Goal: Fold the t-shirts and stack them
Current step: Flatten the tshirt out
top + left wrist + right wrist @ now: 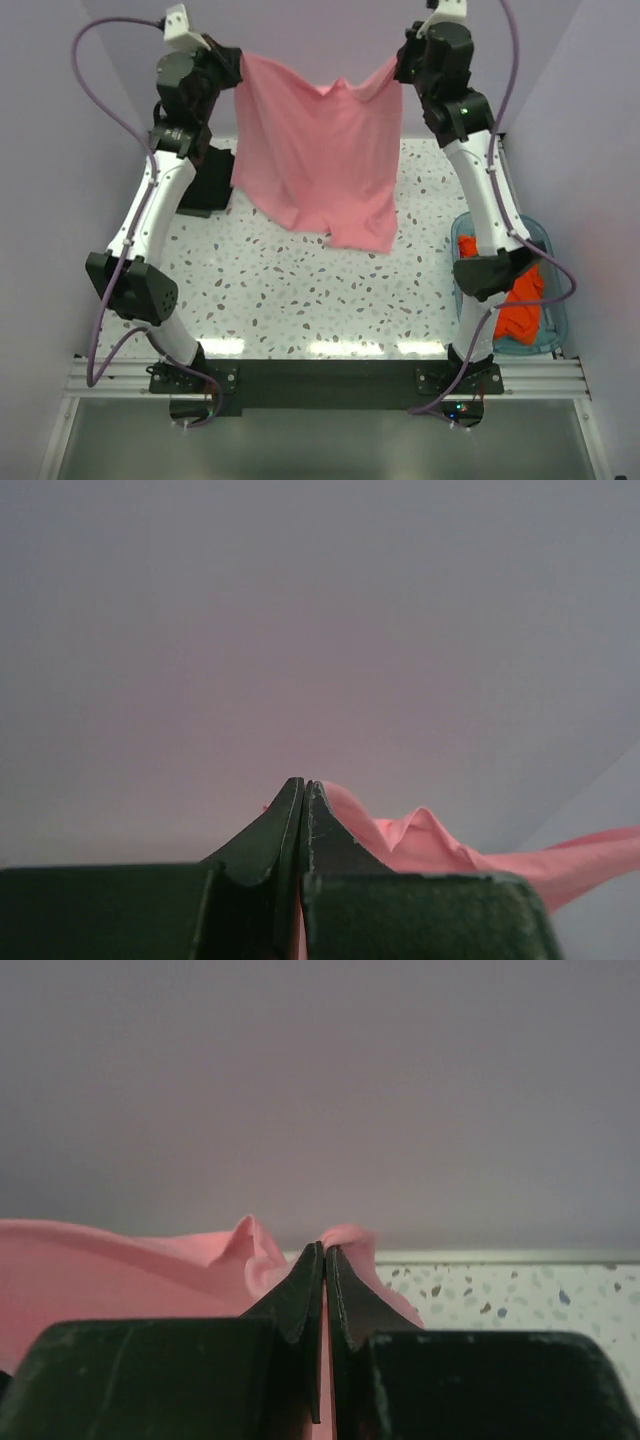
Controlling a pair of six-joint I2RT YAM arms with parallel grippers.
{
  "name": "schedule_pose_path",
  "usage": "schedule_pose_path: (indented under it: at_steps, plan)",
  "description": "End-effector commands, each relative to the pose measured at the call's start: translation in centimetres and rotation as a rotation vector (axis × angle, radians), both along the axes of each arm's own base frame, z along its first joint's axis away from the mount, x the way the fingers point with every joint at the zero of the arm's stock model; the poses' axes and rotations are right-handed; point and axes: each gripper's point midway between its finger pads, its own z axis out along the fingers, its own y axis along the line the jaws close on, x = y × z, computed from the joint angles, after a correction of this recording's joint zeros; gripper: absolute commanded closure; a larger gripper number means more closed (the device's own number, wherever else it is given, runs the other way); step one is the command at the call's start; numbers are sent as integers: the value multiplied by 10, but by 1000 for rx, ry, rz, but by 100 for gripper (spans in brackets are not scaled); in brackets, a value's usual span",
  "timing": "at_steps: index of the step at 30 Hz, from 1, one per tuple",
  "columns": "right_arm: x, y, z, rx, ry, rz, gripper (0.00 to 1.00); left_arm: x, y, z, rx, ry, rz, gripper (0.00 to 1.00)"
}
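The left claw (pixel 230 72) is pressed together on 1 upper corner of the soft pink cloth short-sleeved t-shirt (pixel 320 160), and the right claw (pixel 402 62) pinches the opposite upper corner. Between the 2 claws the top edge sags slightly. The body hangs beneath them over the white speckled desk (pixel 290 290); whether the hem touches it I cannot tell. Beneath the left claw lies a flat black cloth piece (pixel 208 185). Toward the arm bases from the right claw, crumpled orange-red cloth shirts (pixel 520 310) fill a teal see-through plastic tub (pixel 553 335).
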Motion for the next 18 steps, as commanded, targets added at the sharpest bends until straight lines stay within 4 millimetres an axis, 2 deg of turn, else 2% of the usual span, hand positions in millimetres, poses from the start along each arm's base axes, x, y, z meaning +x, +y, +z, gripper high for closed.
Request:
schedule_pose_path:
  at_steps: [1,2,3,5,6,7,8,9,10,11,12,13,14,15,16,17,18]
  plan:
    - [-74,-45,150,80,-389,-79,100,-55,21,151,25,-393,20,100]
    - [-88,-52,159,87,-407,-90,100,-57,24,152,32,-394,32,100]
    - [-83,-52,140,70,-361,-98,100,-59,27,151,44,-396,43,100]
    - [-94,-57,136,78,-357,-105,100,-63,28,135,56,-368,43,100]
    - [-87,-54,106,71,-292,-105,100,-63,27,128,57,-357,40,100]
    - [-95,-57,102,80,-286,-108,100,-63,27,103,63,-308,38,100]
    - [-96,-57,90,82,-259,-106,100,-63,28,89,59,-282,41,100]
    - [-90,-53,49,78,-171,-104,100,-64,31,76,59,-262,53,100]
    - [-91,-52,32,84,-141,-102,100,-67,34,43,62,-199,61,100]
    - [-95,-52,16,89,-111,-100,100,-70,35,26,51,-169,66,100]
    - [-102,-53,-22,97,-34,-103,100,-73,37,9,49,-137,76,100]
    - [-108,-53,-44,100,14,-102,100,-80,44,-30,48,-61,105,100]
    - [-114,-52,-65,111,59,-95,100,-86,47,-48,14,-18,121,100]
    - [-130,-54,-108,133,141,-98,100,-91,53,-71,-1,33,153,100]
    - [-138,-54,-130,144,180,-97,100,-105,57,-113,-7,113,167,100]
    - [-152,-55,-186,131,291,-99,100,-114,60,-135,-60,163,187,100]
    - [-167,-54,-199,177,316,-95,100,-123,65,-161,-71,227,217,100]
